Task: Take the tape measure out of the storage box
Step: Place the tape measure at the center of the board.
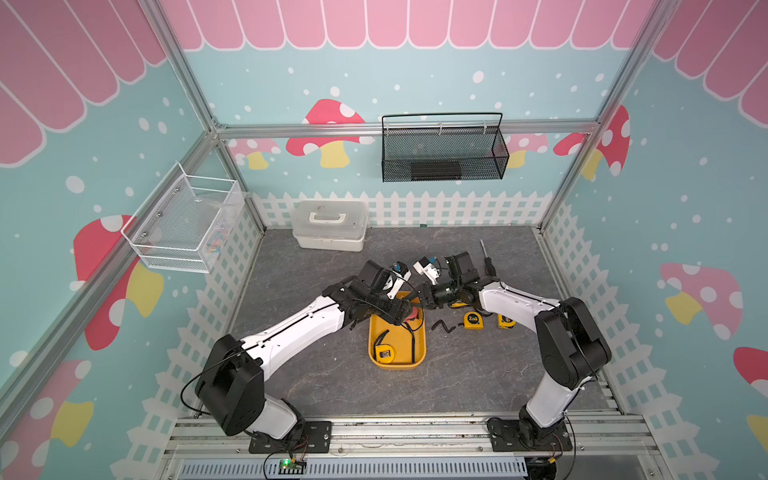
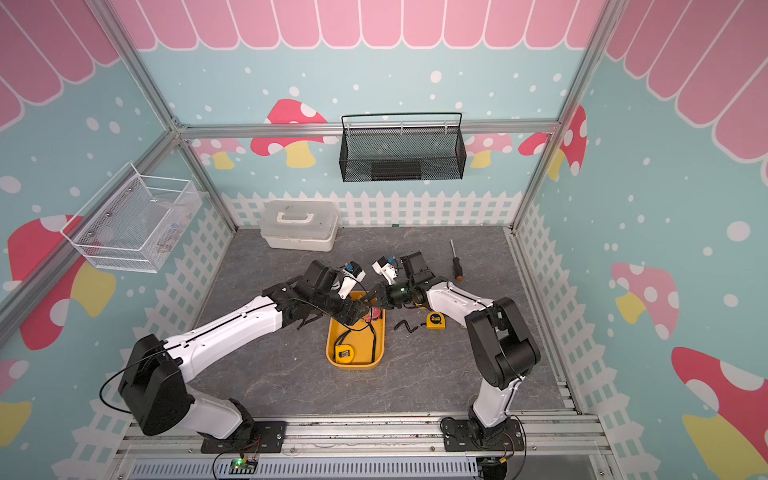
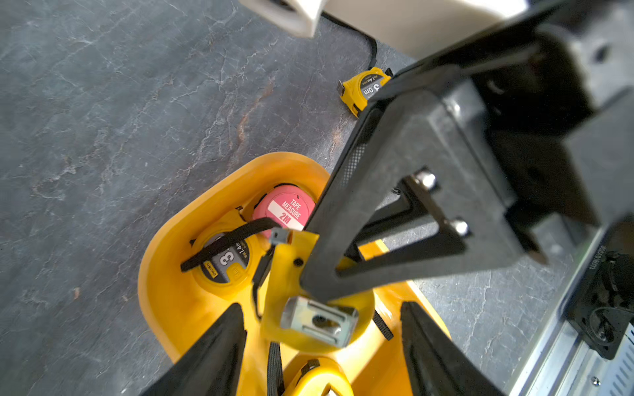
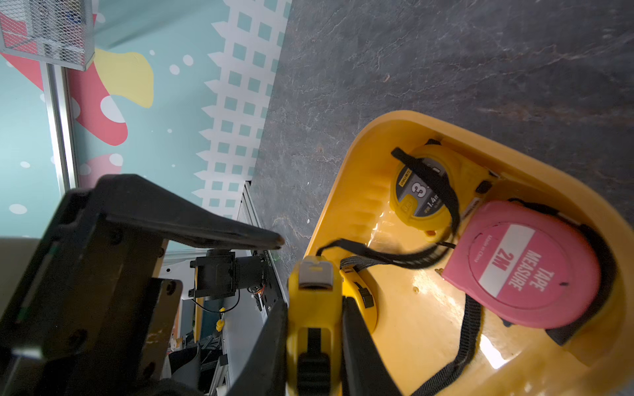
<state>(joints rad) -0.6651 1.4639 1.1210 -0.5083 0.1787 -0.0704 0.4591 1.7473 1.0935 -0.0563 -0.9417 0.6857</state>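
The yellow storage box (image 1: pixel 397 365) lies mid-table. My right gripper (image 4: pixel 314 308) is shut on a yellow tape measure (image 3: pixel 295 274), held just above the box's far end. My left gripper (image 3: pixel 322 356) is open, and its black fingers (image 3: pixel 212 349) stand wide on either side of that tape measure without touching it. Both grippers meet over the far end in both top views, left (image 1: pixel 409 316) and right (image 1: pixel 422 297). Inside the box lie a pink tape measure (image 4: pixel 528 264), a yellow one beside it (image 4: pixel 420 192), and another yellow one at the near end (image 1: pixel 384 354).
Three yellow tape measures (image 1: pixel 473 321) (image 1: pixel 506 321) with black straps (image 1: pixel 442 326) lie on the table right of the box. A screwdriver (image 1: pixel 487 259) lies farther back. A white lidded case (image 1: pixel 330 224) stands at the back; a black mesh basket (image 1: pixel 442 151) and a white wire basket (image 1: pixel 185 226) hang on the walls.
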